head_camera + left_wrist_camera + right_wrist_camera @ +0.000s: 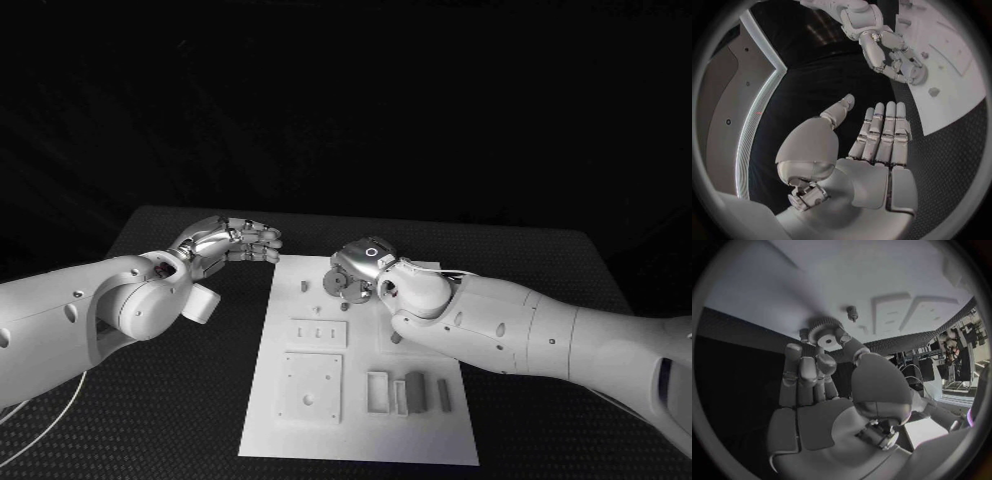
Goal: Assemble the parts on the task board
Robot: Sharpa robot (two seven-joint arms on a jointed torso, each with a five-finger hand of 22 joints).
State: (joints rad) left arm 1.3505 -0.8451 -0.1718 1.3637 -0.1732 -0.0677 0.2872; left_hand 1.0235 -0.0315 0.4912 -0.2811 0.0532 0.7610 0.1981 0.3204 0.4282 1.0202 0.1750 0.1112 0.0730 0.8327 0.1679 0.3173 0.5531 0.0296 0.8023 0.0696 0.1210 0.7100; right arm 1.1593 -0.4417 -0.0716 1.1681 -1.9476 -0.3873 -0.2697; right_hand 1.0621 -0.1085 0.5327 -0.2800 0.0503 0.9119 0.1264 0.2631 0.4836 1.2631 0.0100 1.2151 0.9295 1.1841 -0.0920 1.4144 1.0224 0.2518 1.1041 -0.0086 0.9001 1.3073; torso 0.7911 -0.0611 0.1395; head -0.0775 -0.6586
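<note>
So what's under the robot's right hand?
Under the right hand sits a toothed gear on the white task board, fingers touching it. Whatever lies beneath the gear is covered.

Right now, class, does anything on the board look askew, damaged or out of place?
Nothing stands out. The board lies flat and square on the table, its parts sit neatly, and the right hand is opening at a gear on its far end.
</note>
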